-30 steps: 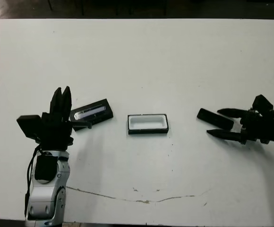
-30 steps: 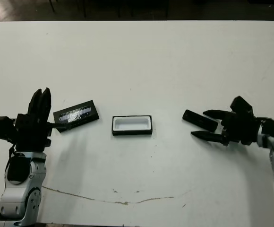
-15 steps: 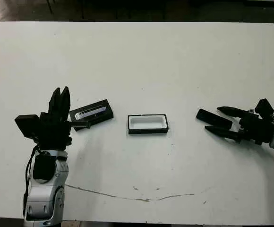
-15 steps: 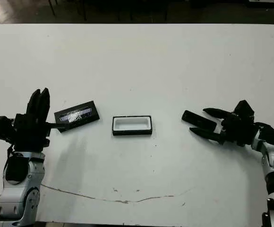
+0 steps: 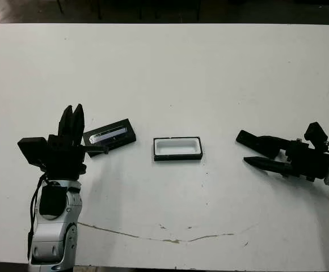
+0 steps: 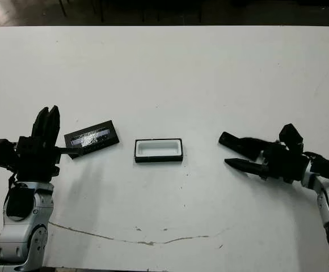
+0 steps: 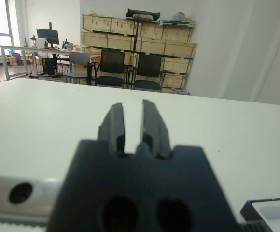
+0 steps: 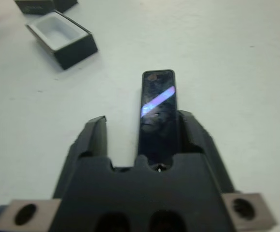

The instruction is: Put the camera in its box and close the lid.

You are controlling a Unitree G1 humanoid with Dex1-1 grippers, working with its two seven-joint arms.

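The right gripper (image 8: 142,126) sits spread open around the camera (image 8: 158,108), which lies flat on the table (image 5: 210,68), well right of the empty box (image 5: 177,148). To grip well, I'd centre it first: the camera hugs one finger (image 8: 195,140). The left gripper (image 5: 72,120) waits nearly closed and empty beside the lid (image 5: 110,135).

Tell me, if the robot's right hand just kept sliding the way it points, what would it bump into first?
The right hand points toward the box, with the camera already lying between its open fingers. Past the camera only bare table shows, so the box probably comes next, though the line may pass slightly beside it.
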